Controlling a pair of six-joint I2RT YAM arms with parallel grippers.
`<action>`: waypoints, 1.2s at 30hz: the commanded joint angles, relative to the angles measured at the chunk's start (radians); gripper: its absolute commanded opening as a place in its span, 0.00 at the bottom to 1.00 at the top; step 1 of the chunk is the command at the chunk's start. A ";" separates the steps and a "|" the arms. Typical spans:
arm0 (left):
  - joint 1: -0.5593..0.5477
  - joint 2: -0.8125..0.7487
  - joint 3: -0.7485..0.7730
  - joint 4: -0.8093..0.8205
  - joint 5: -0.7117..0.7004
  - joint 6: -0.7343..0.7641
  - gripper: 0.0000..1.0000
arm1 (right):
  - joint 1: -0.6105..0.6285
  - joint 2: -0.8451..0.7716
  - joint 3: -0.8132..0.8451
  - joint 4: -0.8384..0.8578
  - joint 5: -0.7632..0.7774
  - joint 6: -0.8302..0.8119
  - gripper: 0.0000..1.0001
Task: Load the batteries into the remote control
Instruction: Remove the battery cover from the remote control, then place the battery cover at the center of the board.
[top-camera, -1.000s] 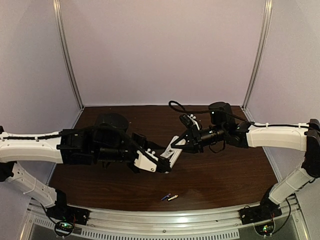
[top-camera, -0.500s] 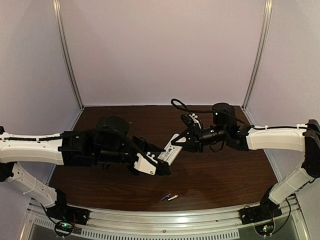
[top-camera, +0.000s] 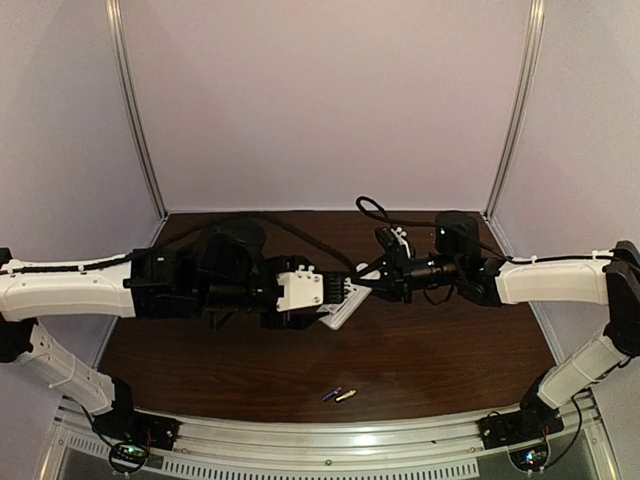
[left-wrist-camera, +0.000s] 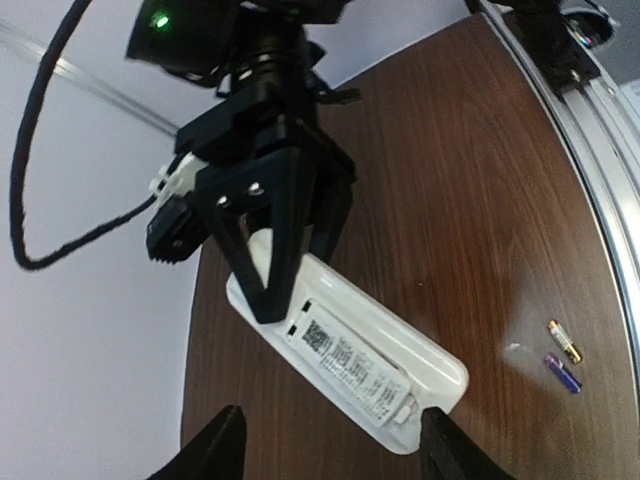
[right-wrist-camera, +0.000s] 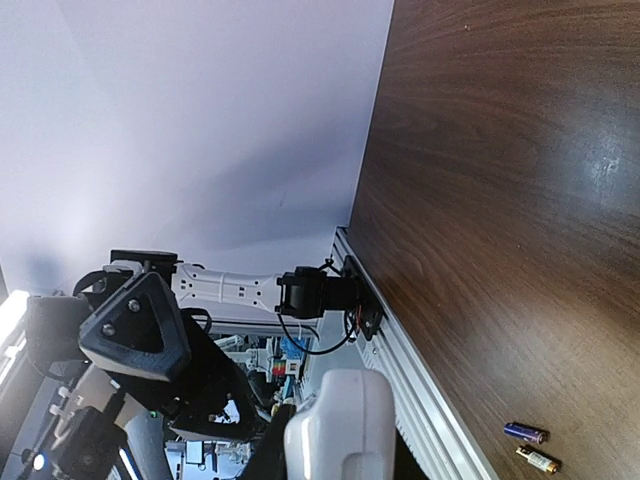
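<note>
The white remote control (top-camera: 343, 306) is held off the table by one end in my right gripper (top-camera: 370, 290), which is shut on it. In the left wrist view the remote (left-wrist-camera: 350, 350) shows its labelled back, with the right gripper's black fingers (left-wrist-camera: 268, 262) on its far end. My left gripper (left-wrist-camera: 332, 432) is open, its fingers on either side of the remote's near end without touching it. The bluish-purple battery (top-camera: 332, 393) and the gold battery (top-camera: 346, 395) lie side by side near the table's front edge. They also show in the right wrist view, purple (right-wrist-camera: 524, 432) and gold (right-wrist-camera: 538, 459).
The dark wooden table (top-camera: 450, 340) ends at a metal rail (top-camera: 330, 440) along the front. Pale walls close in the back and both sides. A black cable (top-camera: 375, 212) loops above the right wrist.
My left wrist has turned and its gripper now stands open around the remote's near end. My right gripper has drawn slightly right and back, still holding the remote. The batteries have not moved.
</note>
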 joint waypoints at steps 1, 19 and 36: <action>0.065 0.053 0.124 -0.045 0.029 -0.353 0.60 | -0.022 -0.020 -0.036 0.129 0.078 0.050 0.00; 0.099 0.237 0.266 -0.159 0.109 -0.594 0.50 | -0.031 -0.023 -0.050 0.187 0.127 0.068 0.00; 0.137 0.240 0.246 -0.157 0.144 -0.569 0.28 | -0.035 -0.034 -0.054 0.203 0.106 0.070 0.00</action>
